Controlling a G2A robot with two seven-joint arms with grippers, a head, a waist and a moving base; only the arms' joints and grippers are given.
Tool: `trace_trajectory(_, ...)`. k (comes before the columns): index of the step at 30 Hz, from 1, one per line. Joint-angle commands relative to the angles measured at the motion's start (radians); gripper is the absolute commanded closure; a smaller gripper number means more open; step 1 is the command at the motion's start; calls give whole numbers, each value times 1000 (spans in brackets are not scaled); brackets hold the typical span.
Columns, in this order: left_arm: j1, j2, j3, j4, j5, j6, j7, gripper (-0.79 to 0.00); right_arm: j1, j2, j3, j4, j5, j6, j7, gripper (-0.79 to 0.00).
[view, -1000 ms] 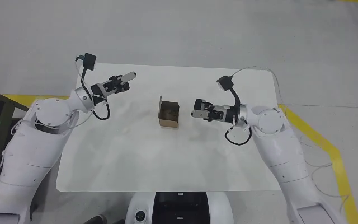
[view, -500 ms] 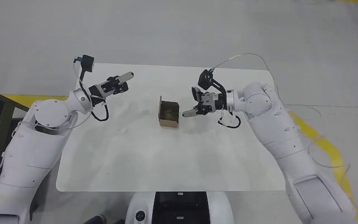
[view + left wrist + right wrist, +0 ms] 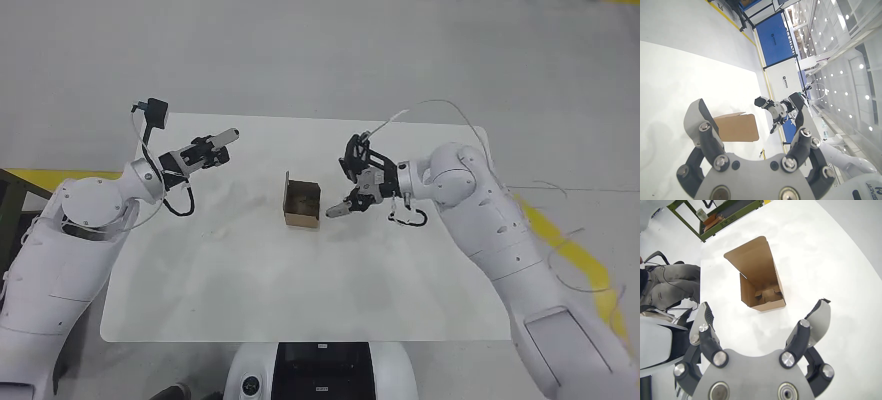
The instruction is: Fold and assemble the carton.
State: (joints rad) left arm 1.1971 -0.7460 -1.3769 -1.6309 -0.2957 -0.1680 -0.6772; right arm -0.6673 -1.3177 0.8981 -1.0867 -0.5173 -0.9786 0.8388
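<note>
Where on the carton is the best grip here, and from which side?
Probably the tall upright flap of the carton: a single thin panel standing free above the open top. Come from above, one finger on each face. The open right pincer hovers beside the opposite wall, so it would reach across the opening.

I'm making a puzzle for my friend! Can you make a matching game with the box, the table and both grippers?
1 carton
2 left gripper
3 right gripper
4 table

A white, under the carton
B open, close beside the carton
C brown, one flap standing up
D open, well away from the carton

Pairs: 1-C, 2-D, 3-B, 4-A
</note>
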Motion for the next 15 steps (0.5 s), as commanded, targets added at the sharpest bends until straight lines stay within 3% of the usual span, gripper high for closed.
trace_trajectory(1,0,0,0,0,0,0,0,-785,33,-11,-29,47,-5,4,-16,-785)
trace_trajectory(12,0,0,0,0,0,0,0,-785,178,-107,-203,286,-86,35,-185,-785)
trace_trajectory(15,0,0,0,0,0,0,0,-785,195,-131,-236,344,-117,34,-243,-717)
